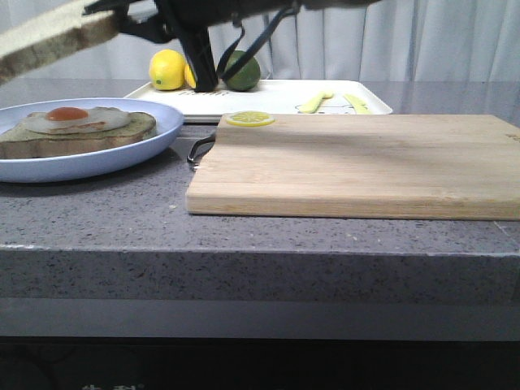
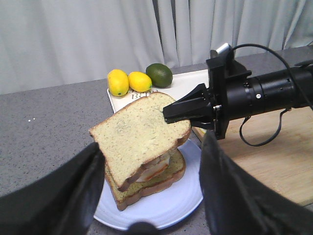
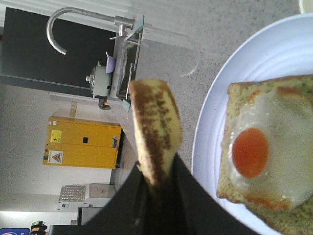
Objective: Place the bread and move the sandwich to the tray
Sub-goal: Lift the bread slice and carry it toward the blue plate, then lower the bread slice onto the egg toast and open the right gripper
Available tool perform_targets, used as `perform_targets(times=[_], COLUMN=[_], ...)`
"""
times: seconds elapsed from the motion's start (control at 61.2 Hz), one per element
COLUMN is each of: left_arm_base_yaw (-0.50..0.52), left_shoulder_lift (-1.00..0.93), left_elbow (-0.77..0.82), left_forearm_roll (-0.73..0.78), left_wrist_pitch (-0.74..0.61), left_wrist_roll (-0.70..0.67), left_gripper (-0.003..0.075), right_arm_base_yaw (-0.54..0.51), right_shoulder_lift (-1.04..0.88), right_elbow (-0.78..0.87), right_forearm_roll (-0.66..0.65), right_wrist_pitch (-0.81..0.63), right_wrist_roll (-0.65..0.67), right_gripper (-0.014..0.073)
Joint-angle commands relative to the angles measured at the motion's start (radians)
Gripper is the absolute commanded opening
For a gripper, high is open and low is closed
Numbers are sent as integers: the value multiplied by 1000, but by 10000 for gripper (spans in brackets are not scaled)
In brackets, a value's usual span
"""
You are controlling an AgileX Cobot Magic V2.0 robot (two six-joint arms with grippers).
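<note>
My left tool (image 2: 146, 196) hangs with its prongs spread apart, empty, above the blue plate (image 1: 49, 166). My right tool (image 3: 156, 188) is clamped on one crust edge of the bread (image 2: 139, 134), held over the egg (image 1: 73, 119). It looks light and probably spongy; the firmer crust is where to pinch, gently.

The right gripper (image 2: 168, 113) reaches in level, jaws clamped on the bread (image 2: 139, 133). The left gripper (image 2: 151, 188) hangs spread wide.
</note>
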Motion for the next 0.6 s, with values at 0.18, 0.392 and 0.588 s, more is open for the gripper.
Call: perform_targets(times=[0.18, 0.392, 0.588], left_arm_base_yaw=[-10, -10, -10], left_shoulder_lift=[14, 14, 14], left_elbow=[-32, -32, -32], left_forearm_roll=[-7, -7, -9], left_wrist_pitch=[-83, -83, -83], left_wrist_roll=[-2, -2, -2], left_gripper=[427, 427, 427], right_arm_base_yaw=[0, 0, 0], right_shoulder_lift=[-14, -14, -17], right_elbow=[-48, -48, -51], right_forearm_roll=[152, 152, 152], right_wrist_pitch=[27, 25, 30], right_wrist_roll=[9, 9, 9], right_gripper=[87, 122, 249])
